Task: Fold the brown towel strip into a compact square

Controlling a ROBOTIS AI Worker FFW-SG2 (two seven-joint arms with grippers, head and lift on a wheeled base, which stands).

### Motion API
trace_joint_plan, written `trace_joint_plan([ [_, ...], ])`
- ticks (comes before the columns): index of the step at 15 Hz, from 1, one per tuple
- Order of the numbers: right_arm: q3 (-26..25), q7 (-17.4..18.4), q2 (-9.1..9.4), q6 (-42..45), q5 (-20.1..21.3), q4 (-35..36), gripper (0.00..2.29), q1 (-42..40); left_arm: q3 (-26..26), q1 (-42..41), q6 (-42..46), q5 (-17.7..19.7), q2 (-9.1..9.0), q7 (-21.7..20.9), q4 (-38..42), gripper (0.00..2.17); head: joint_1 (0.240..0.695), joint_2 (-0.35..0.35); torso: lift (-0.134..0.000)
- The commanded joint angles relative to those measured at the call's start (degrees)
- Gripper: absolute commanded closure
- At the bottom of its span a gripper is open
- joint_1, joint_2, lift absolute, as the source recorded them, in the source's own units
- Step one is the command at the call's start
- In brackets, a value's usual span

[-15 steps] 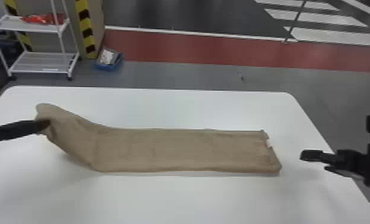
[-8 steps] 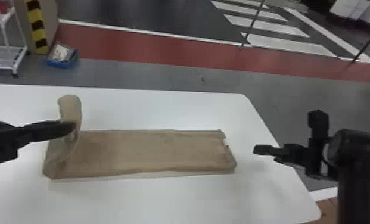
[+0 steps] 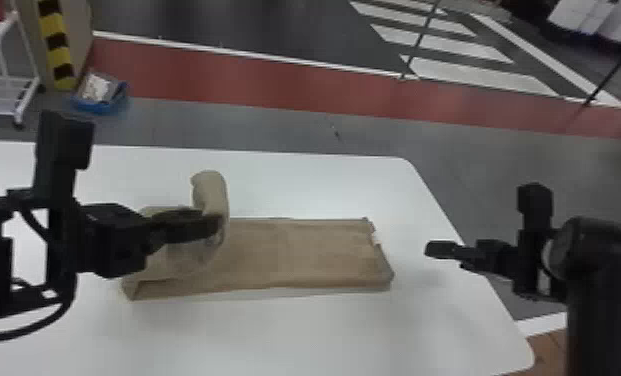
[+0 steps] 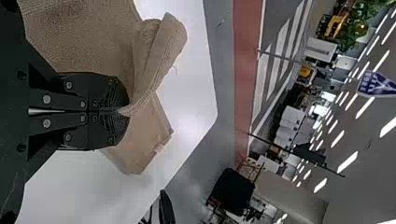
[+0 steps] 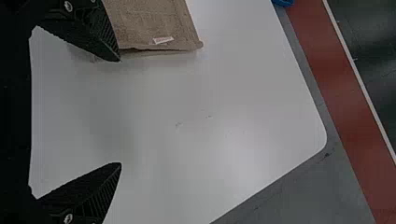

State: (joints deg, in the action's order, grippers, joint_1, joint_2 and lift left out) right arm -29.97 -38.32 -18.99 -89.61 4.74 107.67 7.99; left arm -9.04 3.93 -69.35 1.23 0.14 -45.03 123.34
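Folding the brown towel strip point(image 3: 304, 255) on the white table point(image 3: 324, 340) requires lowering its raised end with edges aligned (avoid dragging); the left gripper point(image 4: 126, 112) pinches that end, the right gripper point(image 5: 120, 112) stands wide beyond the other.

The left gripper point(image 3: 218, 227) has advanced rightward from the towel's point(image 3: 304, 255) outer left, carrying the raised end inward over the flat portion. The towel's left side, formerly extended, now doubles back, shortening its overall span.
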Motion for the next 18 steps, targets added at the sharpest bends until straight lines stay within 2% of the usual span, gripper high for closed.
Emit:
trace_joint_plan([
  [1,-0.27,0.00,0.00,-0.47,-0.09,0.17,0.08,-0.26,-4.58,-0.41,0.66,-0.18,-0.28,2.67,-0.29,2.14,0.695,-0.350,-0.124],
  [5,-0.27,0.00,-0.09,-0.47,0.00,1.58,0.08,-1.05,-11.17,0.73,8.04,-1.41,-0.28,9.00,-5.74,2.14,0.695,-0.350,-0.124],
  [9,-0.27,-0.09,-0.26,-0.47,-0.09,3.16,0.08,-1.67,-15.30,2.93,8.74,-1.58,-0.28,13.48,-7.76,2.14,0.695,-0.350,-0.124],
  [18,-0.62,-0.17,-0.35,-0.47,-0.09,3.68,0.08,-2.46,-15.22,5.74,9.09,-0.53,-0.28,21.22,-8.38,2.14,0.695,-0.350,-0.124],
])
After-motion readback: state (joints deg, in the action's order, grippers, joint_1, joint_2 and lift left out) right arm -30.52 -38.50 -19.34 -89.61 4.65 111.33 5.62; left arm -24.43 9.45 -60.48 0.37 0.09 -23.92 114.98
